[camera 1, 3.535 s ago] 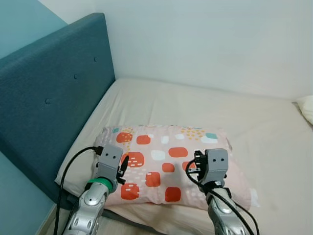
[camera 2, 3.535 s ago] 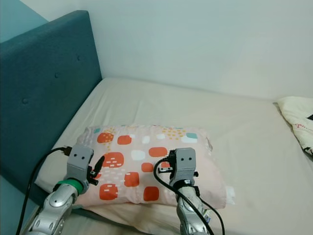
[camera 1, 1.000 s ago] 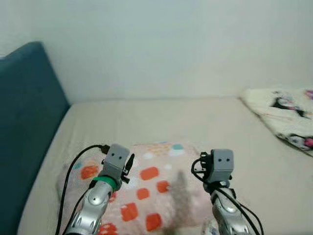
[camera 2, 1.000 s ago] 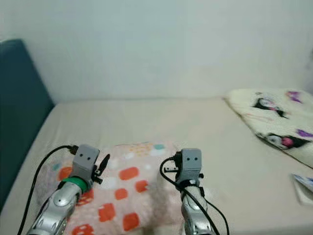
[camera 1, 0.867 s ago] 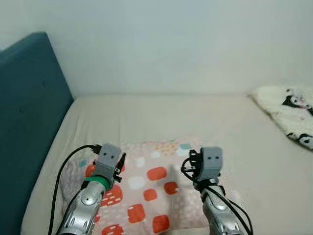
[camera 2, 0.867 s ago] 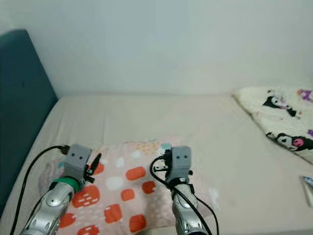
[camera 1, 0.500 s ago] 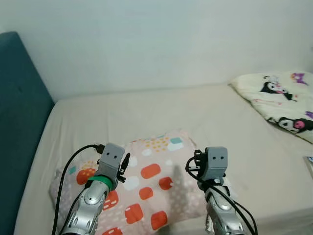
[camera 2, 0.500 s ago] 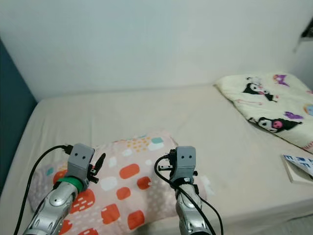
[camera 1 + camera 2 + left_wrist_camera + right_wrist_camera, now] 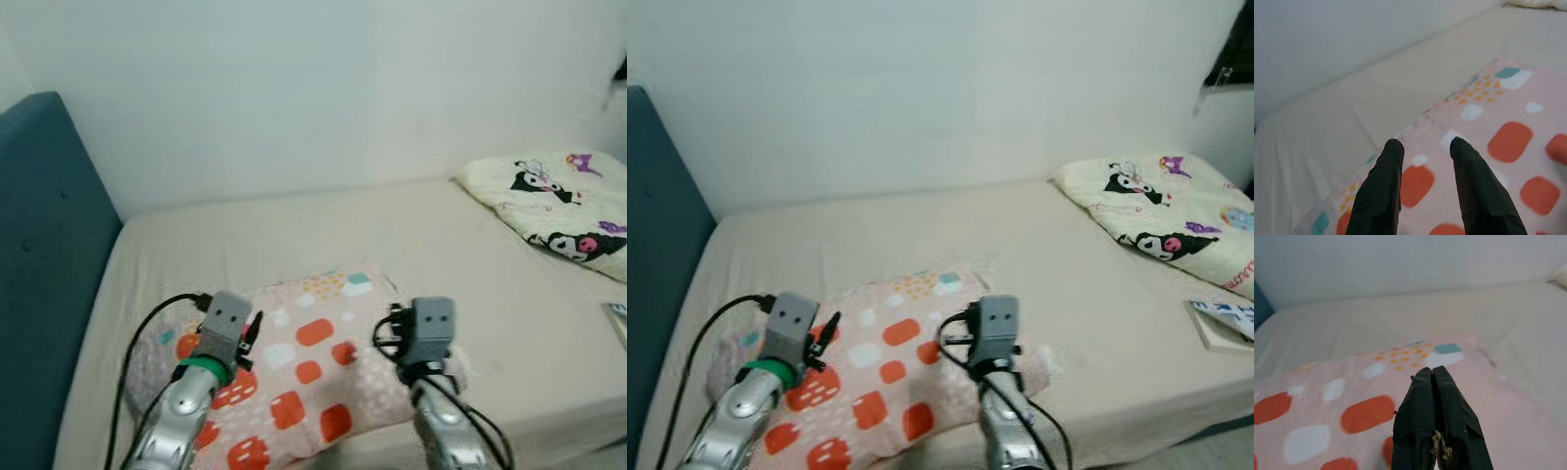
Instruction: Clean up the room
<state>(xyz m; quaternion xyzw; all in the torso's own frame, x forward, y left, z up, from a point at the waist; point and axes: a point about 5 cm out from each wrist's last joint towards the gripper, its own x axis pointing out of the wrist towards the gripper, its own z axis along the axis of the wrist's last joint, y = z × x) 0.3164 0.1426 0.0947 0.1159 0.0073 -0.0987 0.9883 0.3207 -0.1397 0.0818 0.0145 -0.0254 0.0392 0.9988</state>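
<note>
A pink pillow (image 9: 304,377) with red patches lies flat on the bed (image 9: 294,235).

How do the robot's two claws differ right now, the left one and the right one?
The left claw has its two black fingers spread with a gap between them; the right claw has its fingers pressed together. Neither is holding anything. Both hang above the pink pillow with orange patches, which lies on the bed, the left claw over its left part and the right claw over its right part.

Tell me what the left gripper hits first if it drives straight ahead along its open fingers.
Probably the far wall: the left gripper hangs above the patterned pillow, pointing almost level. Depth is unclear; a steeper path would reach the bare mattress.
</note>
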